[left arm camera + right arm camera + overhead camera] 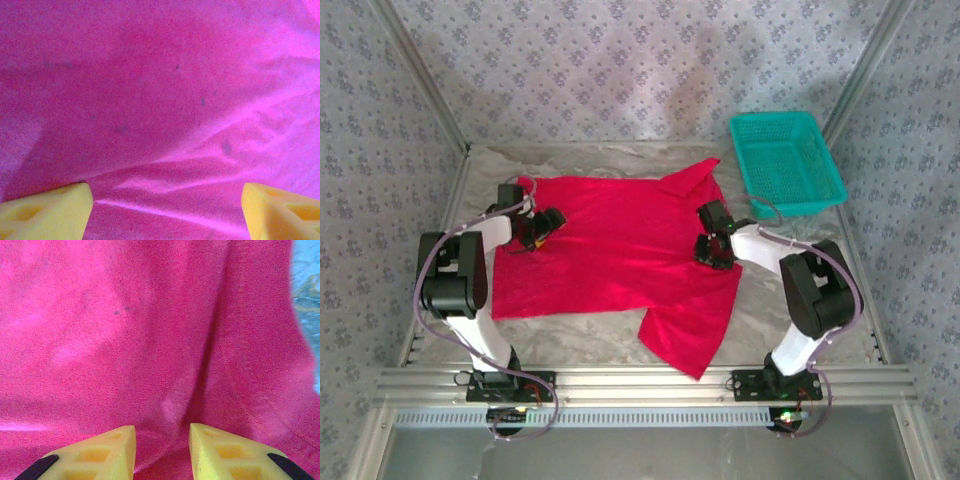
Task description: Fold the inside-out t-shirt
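The red t-shirt [610, 250] lies spread on the table, one sleeve pointing toward the front edge and a flap folded over at its far right corner. My left gripper [542, 232] rests over the shirt's left side; in the left wrist view its yellow fingers [50, 210] stand wide apart, open, with wrinkled cloth [160, 90] lying flat between them. My right gripper [713, 255] sits on the shirt's right side. In the right wrist view it [162, 450] is drawn in on a raised fold of the cloth [125, 340].
A teal mesh basket [785, 160] stands at the back right, off the shirt. Crinkled silvery table cover [620, 160] shows around the garment and at the right edge of the right wrist view [307, 290]. Frame rails line the front and sides.
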Robot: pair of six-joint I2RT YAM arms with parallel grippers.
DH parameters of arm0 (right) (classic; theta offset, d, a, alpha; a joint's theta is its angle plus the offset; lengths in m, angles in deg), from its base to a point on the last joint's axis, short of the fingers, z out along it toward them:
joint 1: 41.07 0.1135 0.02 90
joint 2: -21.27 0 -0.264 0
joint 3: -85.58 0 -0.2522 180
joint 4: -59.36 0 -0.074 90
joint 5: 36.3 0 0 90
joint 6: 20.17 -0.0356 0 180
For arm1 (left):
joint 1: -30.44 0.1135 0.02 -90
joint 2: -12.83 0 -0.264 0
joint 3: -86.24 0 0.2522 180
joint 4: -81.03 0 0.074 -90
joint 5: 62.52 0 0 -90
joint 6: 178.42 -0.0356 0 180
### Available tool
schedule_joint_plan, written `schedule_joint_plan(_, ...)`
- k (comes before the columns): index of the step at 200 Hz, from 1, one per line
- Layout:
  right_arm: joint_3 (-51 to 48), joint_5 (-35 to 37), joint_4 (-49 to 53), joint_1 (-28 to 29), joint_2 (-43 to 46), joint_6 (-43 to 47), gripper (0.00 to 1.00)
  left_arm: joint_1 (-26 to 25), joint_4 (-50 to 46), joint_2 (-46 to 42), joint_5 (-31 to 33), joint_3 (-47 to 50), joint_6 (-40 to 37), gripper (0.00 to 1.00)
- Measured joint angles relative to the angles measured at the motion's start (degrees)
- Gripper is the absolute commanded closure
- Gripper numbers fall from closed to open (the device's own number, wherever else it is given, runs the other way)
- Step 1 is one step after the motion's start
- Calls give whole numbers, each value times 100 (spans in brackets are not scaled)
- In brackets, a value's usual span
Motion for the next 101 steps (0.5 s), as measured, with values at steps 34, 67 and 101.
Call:
schedule_joint_plan(34,1108,125,199,2,-201,81,55,0,-426,-146,162,-76,-195,17)
schedule_joint_plan(67,2900,17,-2,-94,-1360,203,55,0,-562,-739,479,-68,-302,9)
schedule_joint_plan(101,4214,-203,28,-391,-2837,223,55,0,-363,-1604,713,101,-308,10)
